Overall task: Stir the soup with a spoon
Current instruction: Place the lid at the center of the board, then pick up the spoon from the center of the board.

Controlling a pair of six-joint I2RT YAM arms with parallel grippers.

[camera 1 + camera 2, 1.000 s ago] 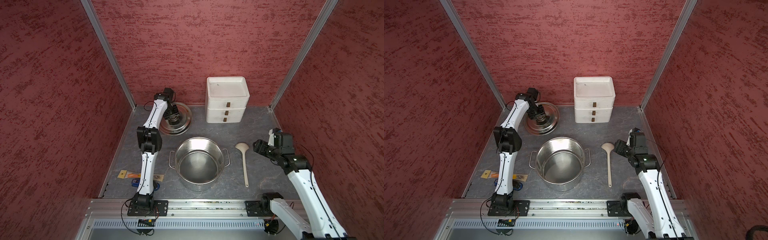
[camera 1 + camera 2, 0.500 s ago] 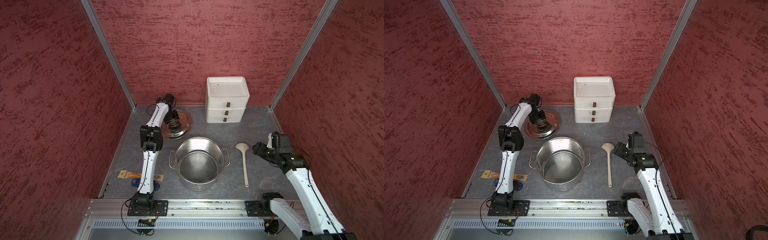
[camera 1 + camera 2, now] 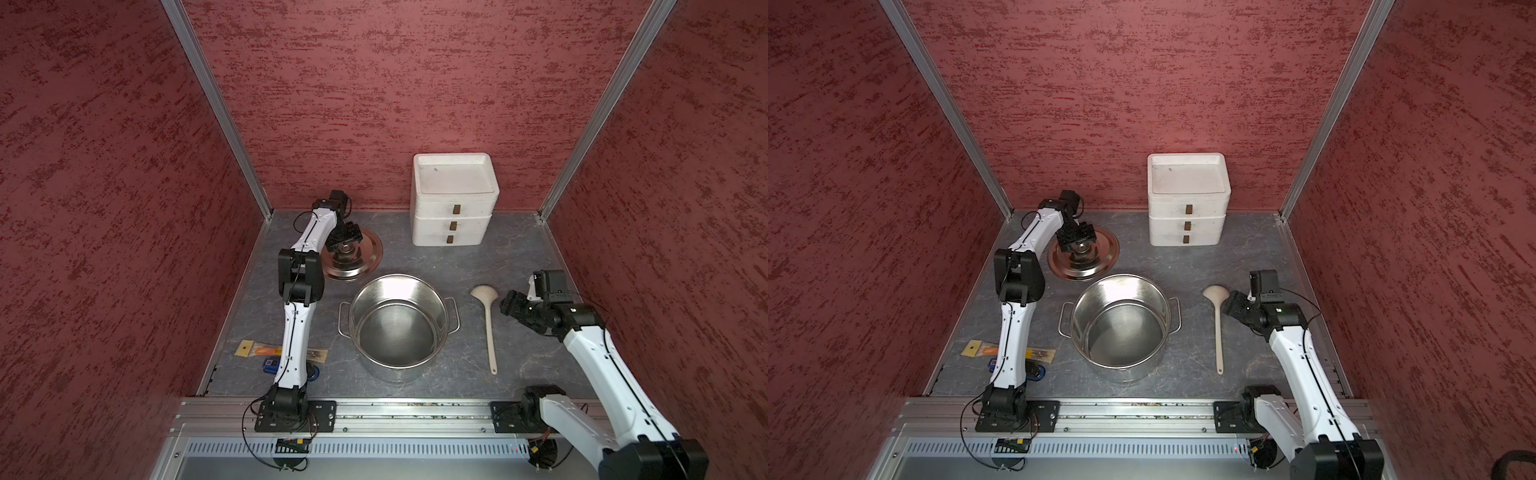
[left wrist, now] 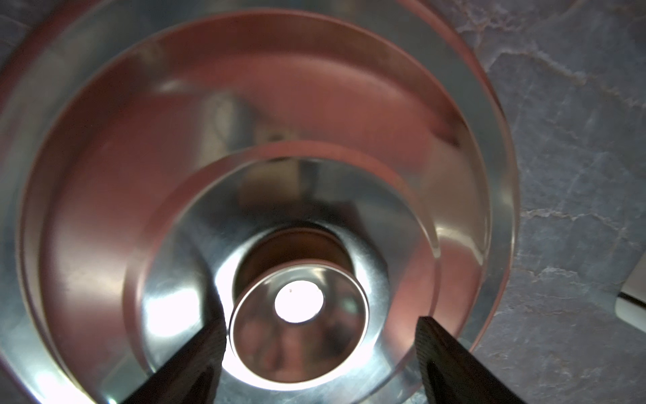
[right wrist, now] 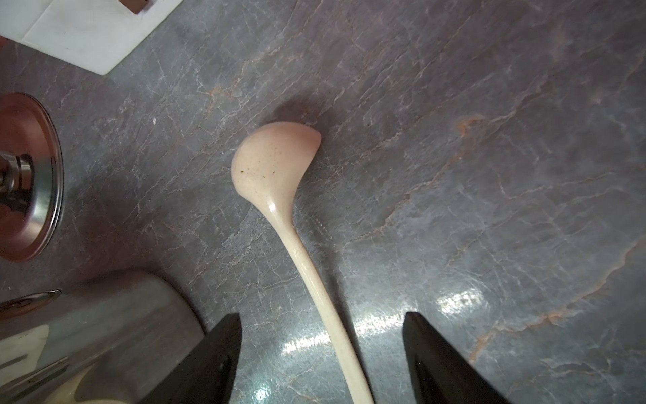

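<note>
Right wrist view: one long cream-white plastic spoon [image 5: 304, 259] is being shown lying flat on the grey table [image 5: 489, 175], right of the single round steel pot [image 3: 395, 291]. Its handle is being approached, untouched, by the wide-spread jaws of the right gripper [image 5: 321, 316]. Behind the pot, leftward, one round steel lid [image 3: 368, 257] is being hovered over by the left gripper [image 4: 320, 323], jaws parted around its knob [image 4: 297, 307], gripping nothing. Three stacked white drawers [image 3: 453, 212] are being seen behind the pot.

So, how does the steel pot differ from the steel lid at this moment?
The pot is deep and stands open in the middle; the lid is a shallow disc lying flat behind it, knob up. The pot is untouched; the left fingers stand open around the lid's knob. Both are round, shiny steel.
</note>
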